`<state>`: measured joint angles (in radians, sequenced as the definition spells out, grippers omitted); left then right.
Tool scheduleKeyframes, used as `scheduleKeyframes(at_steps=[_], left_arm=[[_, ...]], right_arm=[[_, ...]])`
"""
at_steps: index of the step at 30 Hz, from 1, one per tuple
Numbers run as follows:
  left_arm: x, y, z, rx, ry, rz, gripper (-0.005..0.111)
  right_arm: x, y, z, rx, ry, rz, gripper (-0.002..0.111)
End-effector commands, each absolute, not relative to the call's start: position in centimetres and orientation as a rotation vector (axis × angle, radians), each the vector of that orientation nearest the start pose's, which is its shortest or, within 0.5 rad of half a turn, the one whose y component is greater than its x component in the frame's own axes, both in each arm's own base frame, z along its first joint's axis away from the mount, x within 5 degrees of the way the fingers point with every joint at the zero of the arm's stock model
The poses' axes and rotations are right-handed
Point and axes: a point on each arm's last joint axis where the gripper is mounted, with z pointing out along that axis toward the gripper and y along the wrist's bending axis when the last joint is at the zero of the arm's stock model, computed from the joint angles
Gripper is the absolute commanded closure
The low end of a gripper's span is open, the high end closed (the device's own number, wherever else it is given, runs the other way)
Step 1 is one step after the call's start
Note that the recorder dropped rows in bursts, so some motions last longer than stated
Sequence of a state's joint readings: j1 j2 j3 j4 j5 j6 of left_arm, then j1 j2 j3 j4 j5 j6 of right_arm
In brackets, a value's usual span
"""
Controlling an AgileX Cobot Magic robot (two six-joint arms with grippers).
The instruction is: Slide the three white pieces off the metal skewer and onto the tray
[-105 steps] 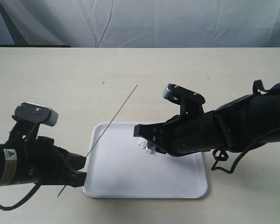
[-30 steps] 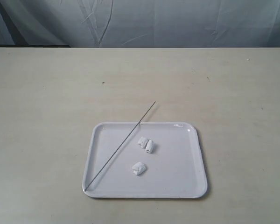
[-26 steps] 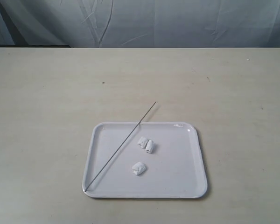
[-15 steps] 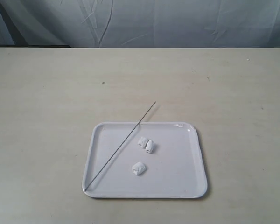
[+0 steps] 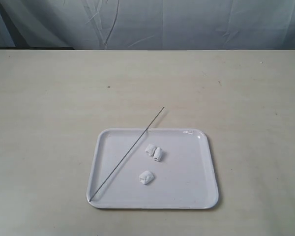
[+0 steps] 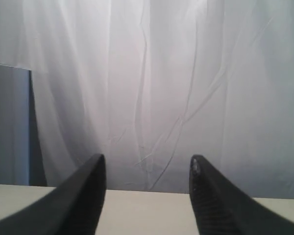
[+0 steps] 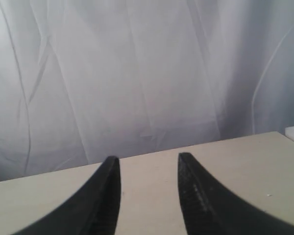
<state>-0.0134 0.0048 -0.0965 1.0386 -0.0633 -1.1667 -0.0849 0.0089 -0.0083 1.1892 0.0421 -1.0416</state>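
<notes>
The white tray lies near the table's front edge. All three white pieces rest loose on it: two touching each other near its middle, one a little nearer the front. The metal skewer lies bare, slanting from the tray's front left corner over the back rim onto the table. Neither arm shows in the exterior view. My left gripper is open and empty, facing the curtain. My right gripper is open too, with nothing between its fingers.
A pale curtain hangs behind the beige table. Both wrist views show table top and curtain beyond the fingers.
Since 3.5 s ago both arms have left the exterior view, the skewer has been laid down across the tray and a third piece lies on it. Nothing on the table moved in the last second.
</notes>
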Motion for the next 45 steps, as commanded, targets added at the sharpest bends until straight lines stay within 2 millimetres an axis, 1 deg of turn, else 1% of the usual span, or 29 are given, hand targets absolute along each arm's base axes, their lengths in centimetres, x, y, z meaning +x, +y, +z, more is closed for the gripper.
scheduleKeyframes(at_steps=[1, 4, 6, 8, 12, 14, 16, 18, 19, 21, 24, 28, 30, 31, 33, 35, 40, 45], left_arm=[[5.0, 0.0, 24.4, -0.055, 1.392, -0.084, 0.056], [5.1, 0.3, 23.9, -0.087, 1.439, -0.053, 0.057], [5.1, 0.4, 23.7, -0.092, 1.467, -0.04, 0.061], [5.1, 0.4, 23.5, -0.09, 1.491, -0.031, 0.069], [5.2, 0.4, 22.7, -0.067, 1.573, -0.007, 0.09], [5.3, 0.2, 22.2, -0.031, 1.586, 0.0, 0.099], [5.4, 0.1, 21.4, -0.031, 1.596, -0.018, 0.107], [5.6, 0.1, 20.4, -0.035, 1.604, -0.028, 0.107], [5.6, 0.1, 20.3, -0.033, 1.595, -0.03, 0.107], [5.6, 0.0, 20.6, -0.04, 1.562, -0.045, 0.107], [5.6, 0.0, 20.3, -0.064, 1.595, -0.071, 0.107], [5.6, -0.2, 20.0, -0.028, 1.631, -0.069, 0.107], [5.6, -0.3, 19.6, -0.016, 1.67, -0.065, 0.107], [5.6, -0.3, 19.4, -0.012, 1.696, -0.066, 0.107], [5.5, -0.3, 19.2, -0.002, 1.722, -0.056, 0.107], [5.5, -0.3, 19.1, -0.017, 1.724, -0.066, 0.107], [5.5, -0.3, 19.1, -0.031, 1.724, -0.073, 0.107], [5.5, -0.2, 19.1, -0.026, 1.729, -0.065, 0.107]], right_arm=[[5.7, -0.3, 21.1, 0.118, 1.513, -0.01, 0.07], [5.7, -0.7, 21.2, 0.127, 1.495, -0.068, 0.07], [5.7, -0.8, 21.3, 0.122, 1.493, -0.082, 0.07], [5.7, -0.7, 21.2, 0.115, 1.496, -0.082, 0.07], [5.8, -0.4, 21.1, 0.091, 1.514, -0.058, 0.07], [5.8, -0.2, 21.0, 0.071, 1.529, -0.039, 0.07], [5.8, 0.1, 20.8, 0.046, 1.547, -0.015, 0.07], [5.8, 0.3, 20.6, 0.011, 1.567, -0.003, 0.07], [5.8, 0.5, 20.5, -0.006, 1.576, -0.001, 0.07], [5.8, 0.6, 20.4, -0.04, 1.59, -0.01, 0.07], [5.8, 0.6, 20.3, -0.06, 1.596, -0.023, 0.07], [5.8, 0.6, 20.1, -0.083, 1.625, -0.044, 0.07], [5.8, 0.3, 19.6, -0.033, 1.677, -0.051, 0.07], [5.7, 0.1, 19.4, 0.044, 1.696, -0.017, 0.07], [5.6, -0.4, 19.1, 0.13, 1.732, -0.027, 0.07], [5.6, -0.7, 19.0, 0.139, 1.746, -0.07, 0.07], [5.5, -0.7, 18.7, 0.112, 1.775, -0.09, 0.07], [5.6, 0.1, 18.7, -0.026, 1.781, 0.016, 0.07]])
